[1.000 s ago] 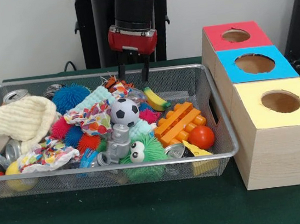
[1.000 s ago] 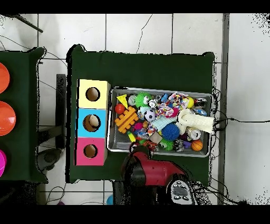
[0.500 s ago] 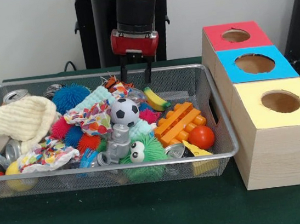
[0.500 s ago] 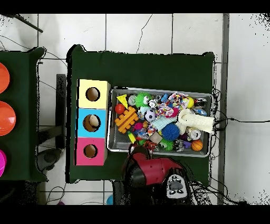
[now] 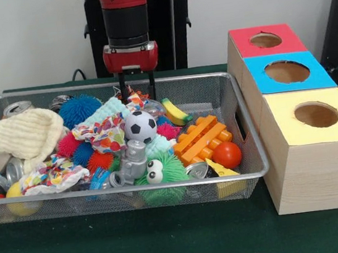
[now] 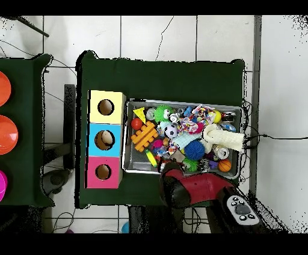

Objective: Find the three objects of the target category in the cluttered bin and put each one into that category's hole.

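My gripper (image 5: 139, 95) hangs open and empty over the far side of the wire mesh bin (image 5: 253, 140), its fingers (image 5: 124, 90) just above a small orange toy. In the bin lie a banana (image 5: 174, 111), an orange brick (image 5: 200, 137), a red ball (image 5: 227, 154), a soccer ball (image 5: 139, 126), a grey robot figure (image 5: 134, 161), a green spiky ball with eyes (image 5: 162, 172) and a blue spiky ball (image 5: 79, 109). In the overhead view the red arm (image 6: 192, 189) covers the gripper at the bin's (image 6: 180, 102) lower edge.
Three wooden boxes stand right of the bin, with a red-topped hole (image 5: 265, 40), a blue-topped hole (image 5: 287, 71) and a yellow-topped hole (image 5: 316, 114). A cream knitted cloth (image 5: 21, 136), patterned cloths (image 5: 104, 134), cans (image 5: 17, 109) and a yellow wedge (image 5: 223, 170) fill the bin.
The arm has slid left in the front view along the bin's far side, from above the banana to above the small orange toy. The gripper stays open.
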